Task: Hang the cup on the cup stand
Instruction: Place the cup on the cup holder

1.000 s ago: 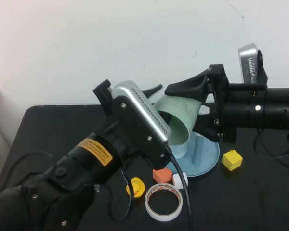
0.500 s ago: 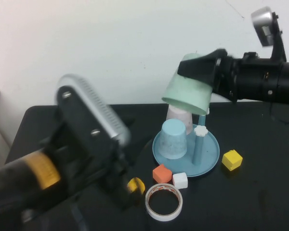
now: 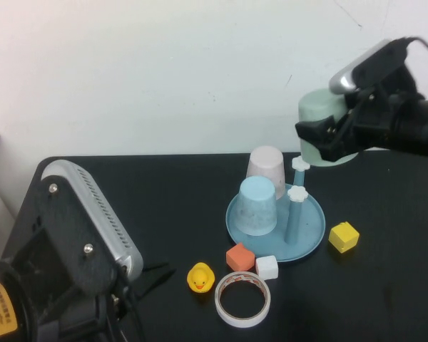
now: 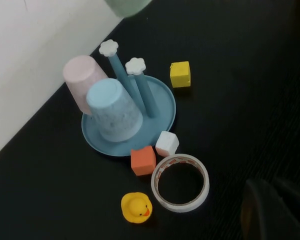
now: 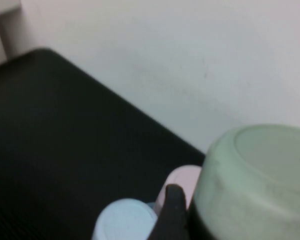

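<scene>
Black tabletop against a white wall carries the cup stand point(image 3: 310, 239), with a light blue cup point(image 3: 257, 205) and a pink cup point(image 3: 266, 165) upside down on its pegs. Above the stand's far right side, the right gripper point(image 3: 333, 139) clamps the mint-green cup point(image 3: 319, 114), bottom up. The left gripper point(image 3: 153, 274) hangs high at near left, closed and empty, beside a rubber duck point(image 3: 200, 277) and a tape roll point(image 3: 242, 298).

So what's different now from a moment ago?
The left pincer has let go of the green cup, pulled back to the table's near left and shut. The right pincer has lifted the cup, now bottom up, up and to the right of the cup stand. The blue cup, pink cup, duck, tape roll and blocks stayed put.
</scene>
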Tool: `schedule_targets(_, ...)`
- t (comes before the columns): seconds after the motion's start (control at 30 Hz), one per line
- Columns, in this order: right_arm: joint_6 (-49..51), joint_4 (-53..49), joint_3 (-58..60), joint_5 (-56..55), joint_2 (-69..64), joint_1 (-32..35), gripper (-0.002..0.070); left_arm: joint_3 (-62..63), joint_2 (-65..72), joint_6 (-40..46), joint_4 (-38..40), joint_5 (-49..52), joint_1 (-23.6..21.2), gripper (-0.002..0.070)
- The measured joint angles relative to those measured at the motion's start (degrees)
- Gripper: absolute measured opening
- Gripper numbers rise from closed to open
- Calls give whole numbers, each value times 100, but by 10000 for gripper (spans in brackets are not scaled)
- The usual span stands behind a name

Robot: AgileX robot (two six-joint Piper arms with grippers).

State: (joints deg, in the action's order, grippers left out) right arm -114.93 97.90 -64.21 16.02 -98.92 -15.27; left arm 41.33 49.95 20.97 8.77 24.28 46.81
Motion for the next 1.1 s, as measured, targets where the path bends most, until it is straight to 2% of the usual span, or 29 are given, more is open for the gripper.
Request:
schedule_targets(0.63,-37,35,-1201,-246,-1798,0,597,0,0,-68,-45,172,0,0)
schedule_targets(1.1,-75,156,-1531,-129,-2239,0,598,0,0,-86,-81,267,0,0)
